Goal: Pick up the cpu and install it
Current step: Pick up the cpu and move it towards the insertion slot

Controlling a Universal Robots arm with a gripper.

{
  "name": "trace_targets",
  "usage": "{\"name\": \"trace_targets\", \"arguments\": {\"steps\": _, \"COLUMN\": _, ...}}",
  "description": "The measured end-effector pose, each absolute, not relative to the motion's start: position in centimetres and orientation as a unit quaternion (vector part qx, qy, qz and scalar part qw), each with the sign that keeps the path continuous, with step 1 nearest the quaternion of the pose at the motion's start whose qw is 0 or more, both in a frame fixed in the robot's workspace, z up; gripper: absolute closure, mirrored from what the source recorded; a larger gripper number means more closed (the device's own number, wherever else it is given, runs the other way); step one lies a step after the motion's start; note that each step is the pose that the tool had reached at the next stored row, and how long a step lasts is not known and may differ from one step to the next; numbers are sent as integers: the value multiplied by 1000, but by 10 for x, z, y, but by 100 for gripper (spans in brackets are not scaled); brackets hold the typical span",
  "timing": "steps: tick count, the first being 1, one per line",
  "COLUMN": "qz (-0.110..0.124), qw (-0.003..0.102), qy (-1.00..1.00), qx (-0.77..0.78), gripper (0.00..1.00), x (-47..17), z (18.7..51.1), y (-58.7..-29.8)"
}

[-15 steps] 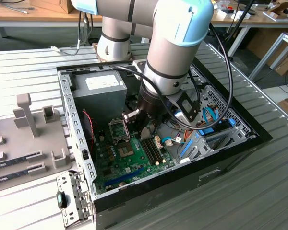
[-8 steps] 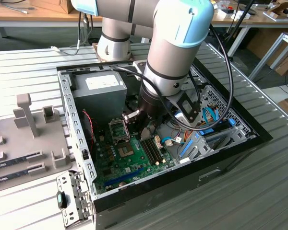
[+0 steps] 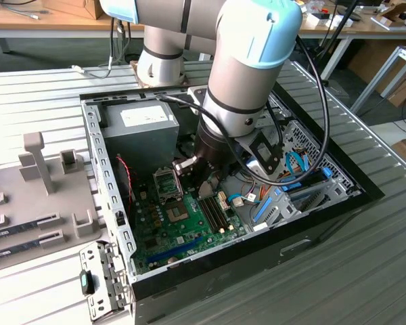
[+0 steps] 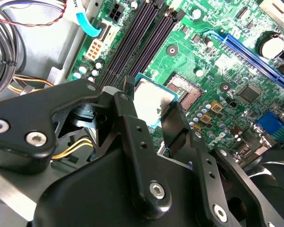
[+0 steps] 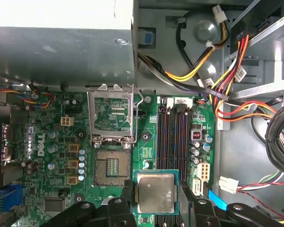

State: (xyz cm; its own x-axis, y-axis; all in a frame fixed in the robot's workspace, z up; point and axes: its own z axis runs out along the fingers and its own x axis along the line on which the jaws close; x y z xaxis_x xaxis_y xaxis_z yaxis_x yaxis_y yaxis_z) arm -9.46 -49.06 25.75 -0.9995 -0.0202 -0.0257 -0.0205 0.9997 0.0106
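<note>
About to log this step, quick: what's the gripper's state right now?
Gripper: shut on the cpu, held above the motherboard.

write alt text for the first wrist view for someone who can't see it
A black pincer grips a small square silvery-grey cpu with a thin green rim above a green motherboard. Beside the chip sits the open square metal-framed socket, its hinged bracket flipped back toward the grey power supply box.
</note>
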Motion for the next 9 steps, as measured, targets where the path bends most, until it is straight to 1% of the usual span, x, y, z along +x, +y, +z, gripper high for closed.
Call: {"name": "trace_targets", "arguments": {"steps": 9, "qz": 5, "qw": 13, "qy": 1000, "qx": -10, "gripper": 53, "x": -95, "z": 257, "y": -492}}
